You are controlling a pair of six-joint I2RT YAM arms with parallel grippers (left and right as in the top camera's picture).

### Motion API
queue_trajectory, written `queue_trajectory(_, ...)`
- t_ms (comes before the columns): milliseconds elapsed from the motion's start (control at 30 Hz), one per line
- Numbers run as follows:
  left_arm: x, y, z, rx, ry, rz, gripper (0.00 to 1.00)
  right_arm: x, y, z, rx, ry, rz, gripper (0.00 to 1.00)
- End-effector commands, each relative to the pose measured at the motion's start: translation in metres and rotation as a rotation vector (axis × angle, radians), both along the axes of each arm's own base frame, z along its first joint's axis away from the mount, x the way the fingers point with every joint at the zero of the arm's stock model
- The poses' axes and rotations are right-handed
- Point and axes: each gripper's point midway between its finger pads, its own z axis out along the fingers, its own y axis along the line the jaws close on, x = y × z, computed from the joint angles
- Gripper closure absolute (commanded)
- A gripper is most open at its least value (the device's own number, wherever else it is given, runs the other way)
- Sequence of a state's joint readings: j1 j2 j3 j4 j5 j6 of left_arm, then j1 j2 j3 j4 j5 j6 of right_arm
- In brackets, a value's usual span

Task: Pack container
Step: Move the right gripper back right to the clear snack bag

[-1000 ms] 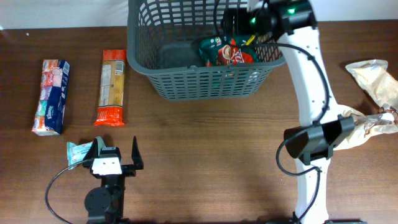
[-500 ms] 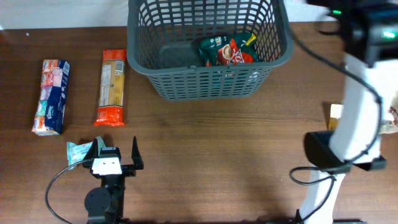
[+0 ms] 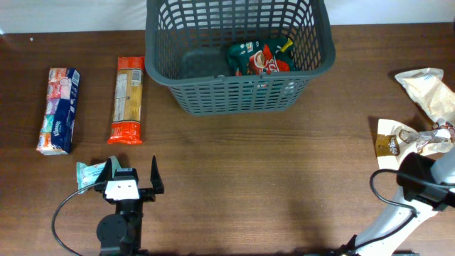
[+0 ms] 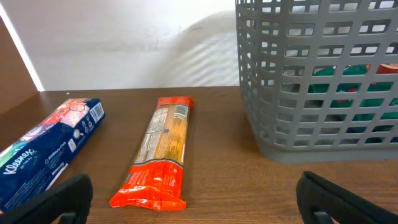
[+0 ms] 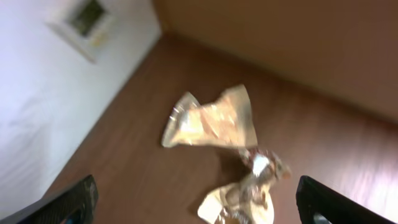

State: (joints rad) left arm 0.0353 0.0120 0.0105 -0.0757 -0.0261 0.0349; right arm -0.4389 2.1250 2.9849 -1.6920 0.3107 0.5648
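The dark grey slotted container (image 3: 185,39) stands at the back centre and holds a green and red packet (image 3: 259,58); it also shows in the left wrist view (image 4: 311,74). My left gripper (image 3: 133,172) rests low at the front left, open and empty (image 4: 196,194), facing an orange packet (image 4: 161,152). My right arm (image 3: 421,186) is at the front right edge. My right gripper (image 5: 199,198) is open and empty above crumpled tan packets (image 5: 214,121). These show blurred.
A blue tissue pack (image 3: 58,110) and the orange packet (image 3: 128,99) lie at the left. A small teal packet (image 3: 87,173) lies beside the left gripper. A beige bag (image 3: 426,89) and a tan packet (image 3: 392,141) lie at the right.
My right arm has swung from over the container to the front right edge of the table. The green and red packet stays in the container. The left arm has not moved.
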Motion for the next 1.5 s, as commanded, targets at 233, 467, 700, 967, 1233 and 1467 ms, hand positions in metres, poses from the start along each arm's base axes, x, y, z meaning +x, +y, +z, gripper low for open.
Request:
queue_trajectory(233, 0.000, -0.001, -0.001, 0.014, 0.003, -0.008, 0.01, -0.024, -0.017, -0.135, 0.309, 0.303, -0.277, 0.01)
queue_trajectory(467, 0.000, -0.001, -0.001, 0.014, 0.003, -0.008, 0.01, -0.037, -0.004, -0.212, 0.421, 0.489, -0.310, 0.01)
queue_trajectory(700, 0.000, -0.001, -0.001, 0.014, 0.003, -0.008, 0.01, -0.058, 0.008, -0.246, 0.496, 0.512, -0.542, 0.01)
queue_trajectory(967, 0.000, -0.001, -0.001, 0.014, 0.003, -0.008, 0.01, -0.032, -0.001, -0.258, 0.503, 0.392, -0.532, 0.01)
queue_trajectory(1233, 0.000, -0.001, -0.001, 0.014, 0.003, -0.008, 0.01, -0.001, -0.019, -0.263, 0.445, 0.320, -0.398, 0.01)
queue_trajectory(1467, 0.000, -0.001, -0.001, 0.014, 0.003, -0.008, 0.01, -0.025, -0.008, -0.296, 0.511, 0.357, -0.554, 0.01)
